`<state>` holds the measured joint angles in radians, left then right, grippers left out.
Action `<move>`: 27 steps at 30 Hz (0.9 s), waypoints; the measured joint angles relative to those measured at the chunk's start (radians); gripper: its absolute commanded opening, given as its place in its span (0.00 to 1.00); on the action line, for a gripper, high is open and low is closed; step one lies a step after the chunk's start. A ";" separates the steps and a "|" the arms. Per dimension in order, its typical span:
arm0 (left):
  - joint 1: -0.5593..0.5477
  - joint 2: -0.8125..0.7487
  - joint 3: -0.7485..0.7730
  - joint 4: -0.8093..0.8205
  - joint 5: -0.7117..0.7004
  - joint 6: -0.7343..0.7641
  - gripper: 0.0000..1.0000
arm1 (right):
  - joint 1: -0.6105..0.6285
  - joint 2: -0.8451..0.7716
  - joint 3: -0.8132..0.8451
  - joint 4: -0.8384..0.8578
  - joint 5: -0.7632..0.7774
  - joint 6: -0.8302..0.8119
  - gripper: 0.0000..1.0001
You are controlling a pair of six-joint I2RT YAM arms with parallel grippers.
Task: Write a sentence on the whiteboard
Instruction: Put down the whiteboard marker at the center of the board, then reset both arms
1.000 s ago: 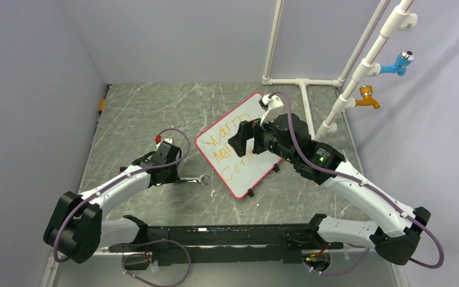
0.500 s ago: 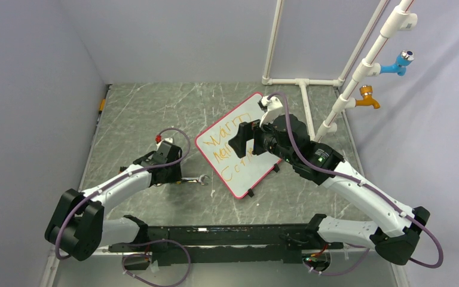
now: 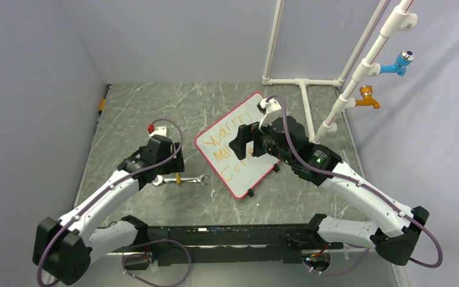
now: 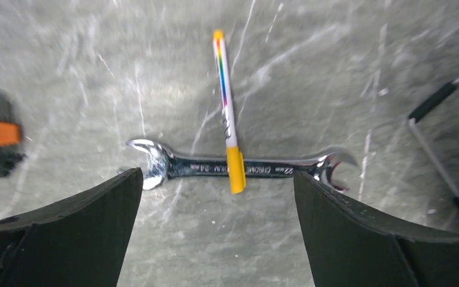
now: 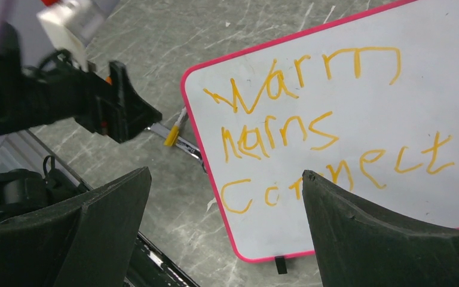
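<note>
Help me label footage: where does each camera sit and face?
Top external: high behind the bases, looking down at the table; left arm, right arm show.
Left wrist: looks down at marker lying across wrench; open left end effector shows.
Right wrist: looks down at whiteboard; open right end effector shows.
Shared: top and right wrist see whiteboard.

the wrench is gleaming like polished chrome metal, smooth and mirror-bright. the marker is showing a smooth plastic barrel. the counter is looking like matt grey stone, veined and scratched white. the whiteboard is showing a smooth white face and a pink plastic-looking rim. the fingers are looking like matt black plastic.
</note>
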<state>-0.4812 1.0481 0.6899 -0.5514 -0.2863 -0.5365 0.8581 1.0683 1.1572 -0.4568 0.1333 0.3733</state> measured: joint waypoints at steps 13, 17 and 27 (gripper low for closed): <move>0.000 -0.221 0.288 -0.058 -0.148 0.296 0.99 | 0.000 -0.084 -0.080 0.094 0.025 -0.005 1.00; 0.000 -0.291 0.288 0.016 -0.180 0.406 0.99 | 0.000 -0.141 -0.154 0.143 0.060 -0.005 1.00; 0.010 -0.443 0.080 0.214 -0.129 0.499 0.99 | 0.000 -0.316 -0.312 0.164 0.228 -0.013 1.00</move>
<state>-0.4713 0.6052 0.7700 -0.3370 -0.4156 -0.0376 0.8581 0.7525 0.8448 -0.2928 0.3611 0.3607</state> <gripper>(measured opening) 0.994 0.993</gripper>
